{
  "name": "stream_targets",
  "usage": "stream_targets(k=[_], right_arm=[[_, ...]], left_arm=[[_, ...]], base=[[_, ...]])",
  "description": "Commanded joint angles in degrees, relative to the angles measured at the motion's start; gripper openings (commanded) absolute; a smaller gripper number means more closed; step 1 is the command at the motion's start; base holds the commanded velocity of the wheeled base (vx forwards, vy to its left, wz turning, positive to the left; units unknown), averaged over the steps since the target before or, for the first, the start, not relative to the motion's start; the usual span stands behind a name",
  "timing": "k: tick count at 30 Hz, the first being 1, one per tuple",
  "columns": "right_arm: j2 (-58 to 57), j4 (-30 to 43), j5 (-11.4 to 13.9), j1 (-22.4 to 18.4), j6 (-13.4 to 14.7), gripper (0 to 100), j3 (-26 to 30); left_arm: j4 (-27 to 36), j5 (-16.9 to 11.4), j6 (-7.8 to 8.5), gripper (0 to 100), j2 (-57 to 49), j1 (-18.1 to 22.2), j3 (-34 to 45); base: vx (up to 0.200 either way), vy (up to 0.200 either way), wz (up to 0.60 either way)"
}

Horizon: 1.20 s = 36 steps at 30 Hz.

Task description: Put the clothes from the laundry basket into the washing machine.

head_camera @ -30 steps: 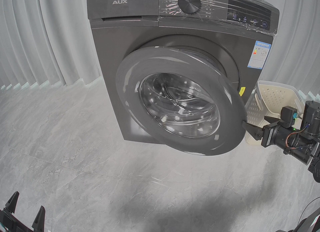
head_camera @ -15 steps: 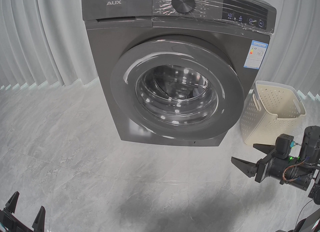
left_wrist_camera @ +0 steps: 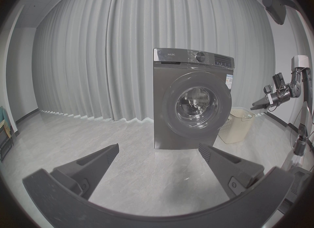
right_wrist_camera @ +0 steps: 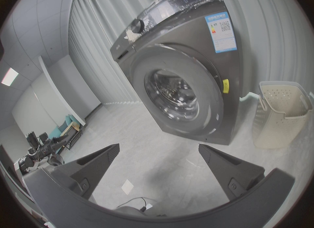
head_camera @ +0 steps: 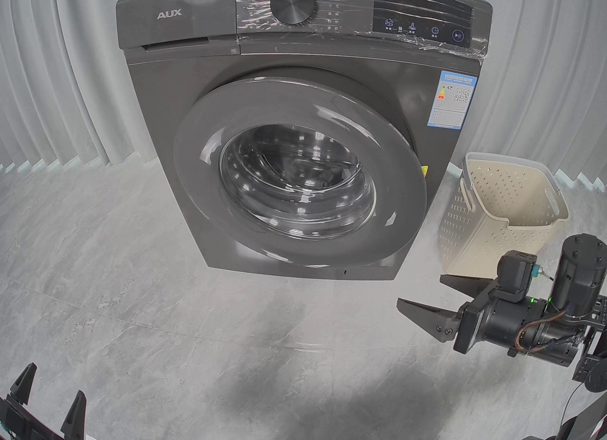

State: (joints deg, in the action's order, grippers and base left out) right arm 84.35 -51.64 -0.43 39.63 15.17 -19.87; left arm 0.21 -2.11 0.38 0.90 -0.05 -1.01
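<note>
Holding my right arm out low on my right side, I had its forearm roughly level and my right gripper [head_camera: 420, 289] pointed across toward the front of the washing machine [head_camera: 164, 100]. It hung above the pale stone floor [head_camera: 190, 334] and just in front of the laundry basket [head_camera: 468, 239] — touching neither. Its two dark fingers [head_camera: 430, 316] were spread wide with only floor between them, and they gripped nothing. The machine's round door [head_camera: 404, 207] stood ajar, a little off the grey front. Its glass window showed the shiny drum, and I could not make out what, if anything, lay inside. The cream basket stood upright on the floor just beside the machine's right side, near the curtain [head_camera: 556, 81], with its perforated inner wall in plain sight. My left arm was down low at my left side, well apart from the machine. My left gripper [head_camera: 54, 384] pointed its fingers forward and a little down, likewise splayed wide and closed on nothing — from its wrist, machine and basket stood beyond the tips.
</note>
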Motion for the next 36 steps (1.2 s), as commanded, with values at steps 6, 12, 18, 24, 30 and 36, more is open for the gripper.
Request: stream_targets(k=[6, 12, 18, 24, 30, 36], right_arm=[[4.9, -5.5, -0.2, 2.6, 0.2, 100, -1.8], [7.1, -9.0, 0.0, 3.2, 0.1, 100, -1.8], [10.0, -12.1, -0.2, 4.0, 0.1, 100, -3.1], [13.3, -16.9, -1.8, 3.3, -0.3, 100, -5.6], [16.0, -27.1, -5.1, 2.2, -4.3, 100, -6.1], [14.3, -28.4, -5.2, 1.1, -4.7, 100, -5.6]], left_arm=[[0.0, 0.0, -0.11, 100, -0.8, 0.0, 0.9], [0.0, 0.0, -0.11, 100, -0.8, 0.0, 0.9], [0.0, 0.0, -0.11, 100, -0.8, 0.0, 0.9], [0.0, -0.1, -0.11, 100, -0.8, 0.0, 0.9], [0.0, -0.1, -0.11, 100, -0.8, 0.0, 0.9], [0.0, -0.1, -0.11, 100, -0.8, 0.0, 0.9]], base=[[0.2, 0.0, 0.0], [0.2, 0.0, 0.0], [0.2, 0.0, 0.0], [0.2, 0.0, 0.0], [0.033, 0.0, 0.0], [0.0, 0.0, 0.0]])
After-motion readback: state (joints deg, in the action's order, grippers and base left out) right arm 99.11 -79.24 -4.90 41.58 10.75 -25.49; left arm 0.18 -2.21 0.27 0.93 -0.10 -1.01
